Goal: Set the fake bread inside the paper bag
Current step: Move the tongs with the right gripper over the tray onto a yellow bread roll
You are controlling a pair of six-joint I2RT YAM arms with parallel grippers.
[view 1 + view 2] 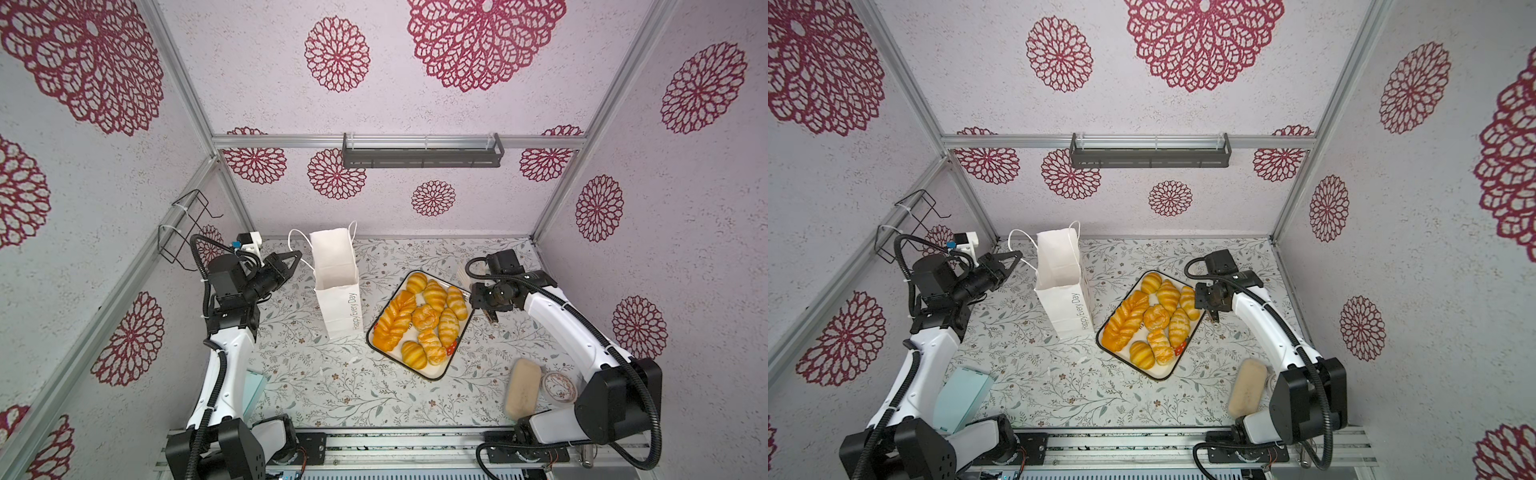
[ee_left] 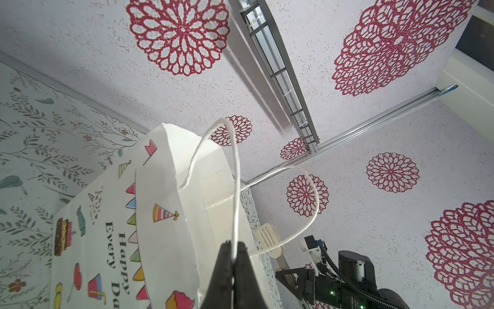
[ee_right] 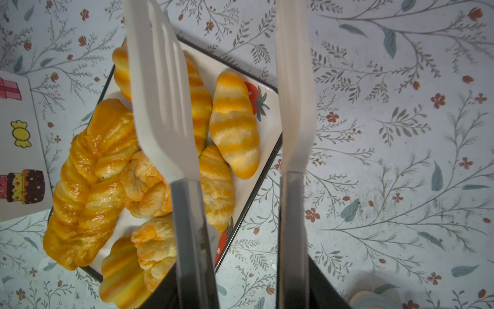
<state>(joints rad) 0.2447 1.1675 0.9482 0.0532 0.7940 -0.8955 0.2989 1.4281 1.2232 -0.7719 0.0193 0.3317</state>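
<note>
Your left gripper [image 2: 234, 248] is clamped shut on one white cord handle [image 2: 235, 187] of the paper bag [image 1: 337, 286], most likely to steady the tall bag and keep its mouth pulled open for loading; the bag stands upright on the table [image 1: 316, 386], just beside the tray [image 1: 432, 376]; your right gripper [image 1: 490, 311] has its jaws part-closed on the grey arms of a pair of tongs [image 3: 165, 107], which lets you lift the glossy pieces without pinching them in bare jaws; the two white blades stand apart with nothing between them, one above the bread and one above the table past the tray's rim; the fake bread [image 1: 419, 320] all lies heaped on the tray, and none shows in the bag's mouth, so I judge loading has not begun; the bag's side reads "Happy Every Day" [image 1: 354, 311], and the left wrist view shows the same words on its front among party hats, bunting and a cake; the tray carries printed strawberries but no writing I can read.
</note>
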